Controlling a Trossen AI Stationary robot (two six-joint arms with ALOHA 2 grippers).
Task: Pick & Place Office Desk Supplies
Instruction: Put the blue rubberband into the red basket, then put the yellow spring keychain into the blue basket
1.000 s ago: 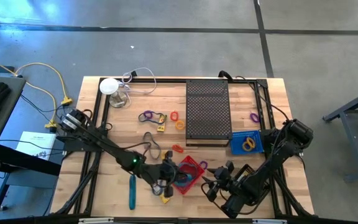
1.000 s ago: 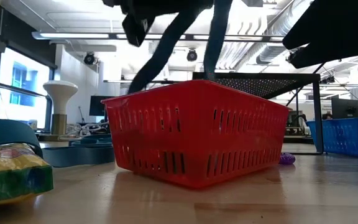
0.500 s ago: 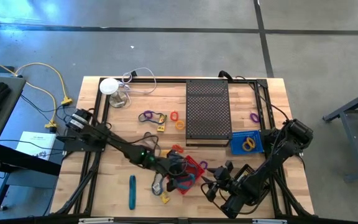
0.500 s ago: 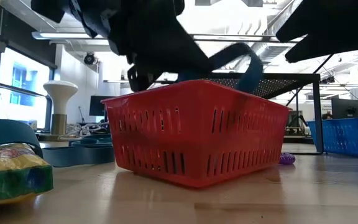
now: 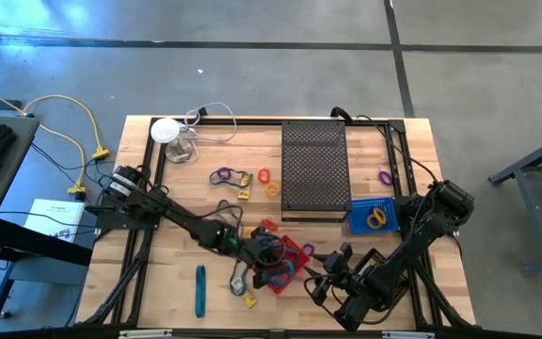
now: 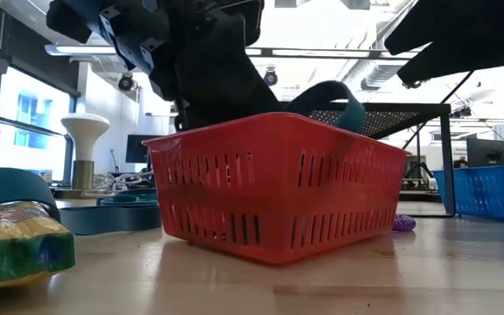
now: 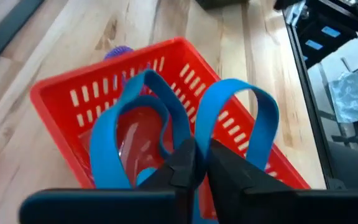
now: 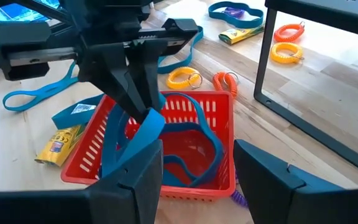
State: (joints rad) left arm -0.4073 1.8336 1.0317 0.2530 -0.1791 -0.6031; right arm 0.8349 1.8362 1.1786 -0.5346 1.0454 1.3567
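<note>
My left gripper [image 5: 269, 259] hangs over the red basket [image 5: 287, 264], shut on a blue elastic band [image 7: 146, 102]. In the right wrist view the band [image 8: 188, 146] droops inside the basket [image 8: 86, 155]. In the low view one loop [image 6: 332, 94] shows above the basket rim [image 6: 278, 122]. My right gripper [image 5: 325, 275] waits open just right of the basket, near the table's near edge. A teal elastic band and a yellow packet [image 5: 249, 299] lie flat on the table left of the basket. My left gripper pinches the blue band between its two shut fingertips [image 7: 188, 158], gathering more than one strand [image 7: 199, 134]. The fingers [image 8: 143, 102] slant down from above and from the table's left. The band hangs slack below them in two loops, its lower part [image 8: 194, 174] resting in the basket.
The black perforated tray [image 5: 314, 169] stands past the basket, with a blue basket [image 5: 373, 216] holding a yellow ring to its right. Orange rings [image 5: 269, 181], loops [image 5: 226, 176] and a purple loop [image 5: 384, 176] lie scattered. The white round object [image 5: 166, 130] stands far left.
My left gripper has lowered the blue band over the red basket. The band's loops have sunk into the basket. The gripper has stayed shut.
</note>
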